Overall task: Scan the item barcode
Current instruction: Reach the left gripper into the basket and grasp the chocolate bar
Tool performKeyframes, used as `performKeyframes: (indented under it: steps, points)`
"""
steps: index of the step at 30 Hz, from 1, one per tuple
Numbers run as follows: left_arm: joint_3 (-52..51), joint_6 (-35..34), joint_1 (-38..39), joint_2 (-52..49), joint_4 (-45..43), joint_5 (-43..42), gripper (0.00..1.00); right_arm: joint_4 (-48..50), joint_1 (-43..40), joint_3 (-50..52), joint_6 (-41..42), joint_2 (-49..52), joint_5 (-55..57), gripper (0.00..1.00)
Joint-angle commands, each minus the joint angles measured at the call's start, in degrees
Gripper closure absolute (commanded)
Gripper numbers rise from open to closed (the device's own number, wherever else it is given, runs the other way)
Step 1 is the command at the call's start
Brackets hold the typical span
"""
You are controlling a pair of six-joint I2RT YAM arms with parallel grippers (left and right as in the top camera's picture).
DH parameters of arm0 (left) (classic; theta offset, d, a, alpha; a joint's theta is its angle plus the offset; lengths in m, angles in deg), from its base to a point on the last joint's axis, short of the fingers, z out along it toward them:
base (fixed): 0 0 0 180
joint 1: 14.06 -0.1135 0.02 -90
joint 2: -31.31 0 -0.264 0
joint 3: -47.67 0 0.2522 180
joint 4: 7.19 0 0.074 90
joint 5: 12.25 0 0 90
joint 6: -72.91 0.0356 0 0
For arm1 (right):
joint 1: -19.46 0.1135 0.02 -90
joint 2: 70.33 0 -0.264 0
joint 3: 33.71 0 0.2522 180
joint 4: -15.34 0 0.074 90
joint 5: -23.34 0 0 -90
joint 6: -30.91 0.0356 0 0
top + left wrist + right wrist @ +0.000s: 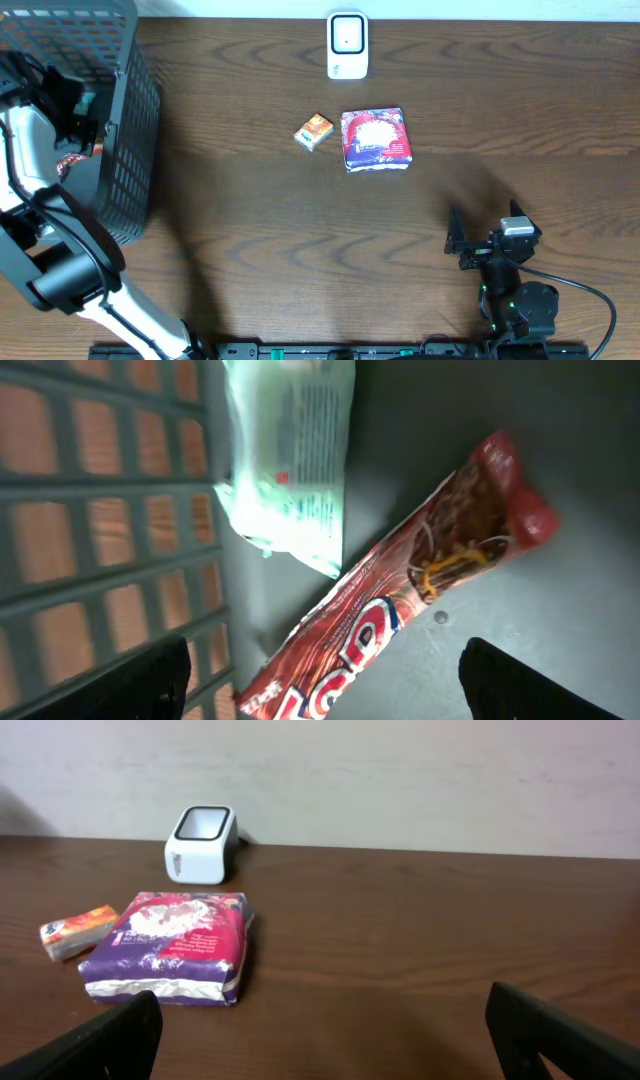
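Note:
My left gripper (330,695) is open inside the grey mesh basket (120,120), its dark fingers (140,680) on either side of the lower end of a red snack packet (400,620) lying on the basket floor. Nothing is gripped. A pale green packet (290,460) lies beyond the red one, against the basket wall. The white barcode scanner (347,45) stands at the table's far middle edge. My right gripper (485,225) rests open and empty at the near right, facing the scanner (203,844).
A purple and red packet (376,139) and a small orange box (314,132) lie on the wooden table in front of the scanner. In the right wrist view the packet (175,945) and the box (78,931) are ahead to the left. The basket fills the far left corner.

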Motion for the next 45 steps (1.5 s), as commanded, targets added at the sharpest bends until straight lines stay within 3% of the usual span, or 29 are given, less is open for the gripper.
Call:
performKeyframes:
  steps: [1, 18, 19, 22, 24, 33, 39, 45]
  points:
    - [-0.28, 0.63, -1.07, -1.84, 0.17, 0.48, 0.14, -0.13, -0.46, 0.17, -0.63, -0.24, 0.48, 0.01]
    - [-0.37, 0.59, -3.04, -9.11, 3.34, -3.15, 0.28, -0.13, -0.46, 0.17, -0.63, -0.24, 0.48, 0.01]
    - [-0.37, 0.59, -3.04, -9.51, 4.0, -3.17, 0.34, -0.13, -0.46, 0.17, -0.63, -0.24, 0.48, 0.01]
    - [-0.46, 0.57, -3.04, -10.1, 4.37, -3.13, 0.78, -0.13, -0.46, 0.17, -0.63, -0.24, 0.48, 0.01]
    - [-0.44, 0.42, -2.89, -9.86, 4.37, -3.13, 0.92, -0.13, -0.46, 0.17, -0.63, -0.24, 0.48, 0.01]
    - [-0.44, -12.22, -0.63, -2.43, 0.7, -9.53, 0.93, -0.13, -0.46, 0.17, -0.63, -0.24, 0.48, 0.01]
    - [-0.44, -19.85, 1.49, 11.21, -4.26, -22.23, 0.92, -0.13, -0.46, 0.17, -0.63, -0.24, 0.48, 0.01]
    - [-0.44, -40.04, 3.63, 23.45, -10.03, -23.76, 0.93, -0.13, -0.46, 0.17, -0.63, -0.24, 0.48, 0.01]
